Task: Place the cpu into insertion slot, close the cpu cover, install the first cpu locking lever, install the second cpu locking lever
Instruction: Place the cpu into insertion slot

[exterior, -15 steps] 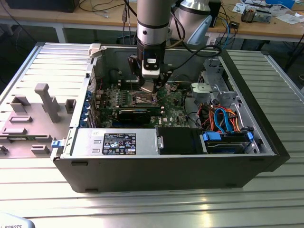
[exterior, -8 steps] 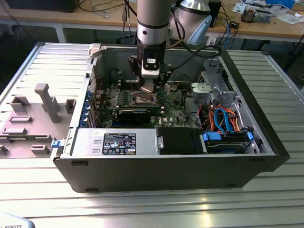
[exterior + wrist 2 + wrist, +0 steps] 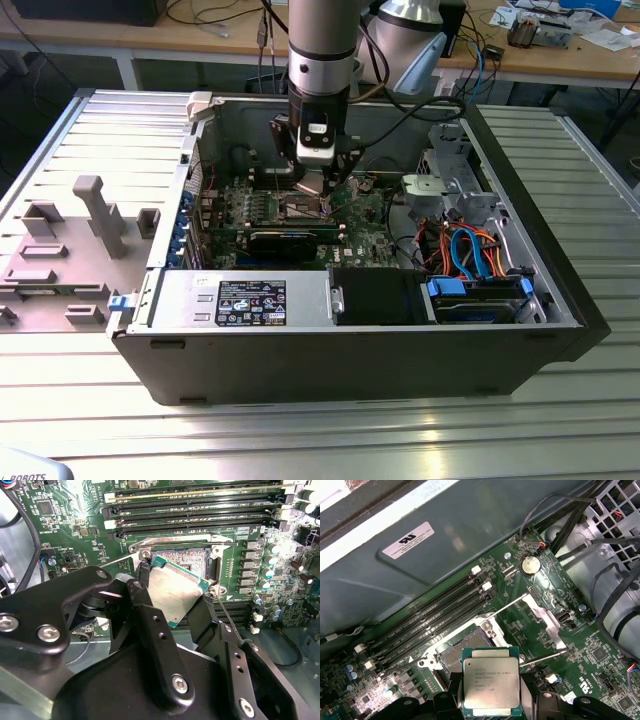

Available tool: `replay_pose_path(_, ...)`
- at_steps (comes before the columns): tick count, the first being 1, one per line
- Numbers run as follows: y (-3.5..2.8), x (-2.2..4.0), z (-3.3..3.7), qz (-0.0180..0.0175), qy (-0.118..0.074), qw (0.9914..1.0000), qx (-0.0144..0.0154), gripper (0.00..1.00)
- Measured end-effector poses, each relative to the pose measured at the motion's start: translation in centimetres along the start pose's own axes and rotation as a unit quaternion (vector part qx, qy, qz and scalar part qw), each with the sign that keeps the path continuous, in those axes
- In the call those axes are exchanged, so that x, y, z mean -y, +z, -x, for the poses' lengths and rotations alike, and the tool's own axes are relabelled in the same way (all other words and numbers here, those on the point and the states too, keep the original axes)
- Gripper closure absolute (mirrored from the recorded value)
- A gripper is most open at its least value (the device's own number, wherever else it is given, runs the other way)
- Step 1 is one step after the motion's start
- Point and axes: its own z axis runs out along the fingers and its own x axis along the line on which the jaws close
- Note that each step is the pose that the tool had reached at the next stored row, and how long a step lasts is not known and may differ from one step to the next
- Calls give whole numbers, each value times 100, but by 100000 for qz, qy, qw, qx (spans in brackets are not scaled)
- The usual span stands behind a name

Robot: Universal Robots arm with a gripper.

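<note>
My gripper [image 3: 316, 188] hangs inside the open computer case, shut on the cpu [image 3: 174, 591], a flat silver-topped square chip with a green edge. Black fingers [image 3: 142, 582] clamp two opposite edges of the chip. It hovers tilted just above the insertion slot [image 3: 186, 561], whose brownish contact field lies open and partly hidden under the chip. In the first wrist view the cpu [image 3: 491, 682] sits just off the insertion slot [image 3: 456, 656]. The cpu cover [image 3: 546, 621] stands swung open beside the socket. Thin locking levers [image 3: 543, 656] stick out, unlatched.
The green motherboard [image 3: 365, 215] lies in the case, with long black memory slots [image 3: 200, 510] beside the socket. A power supply [image 3: 245, 298] and a drive bay with blue and orange cables [image 3: 470, 255] flank the board. A grey fixture block [image 3: 95, 215] stands outside the case.
</note>
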Motion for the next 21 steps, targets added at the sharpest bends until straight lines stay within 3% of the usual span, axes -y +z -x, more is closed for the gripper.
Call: replay_pose_path(21,8,0,0,43,2657,99965,138,46)
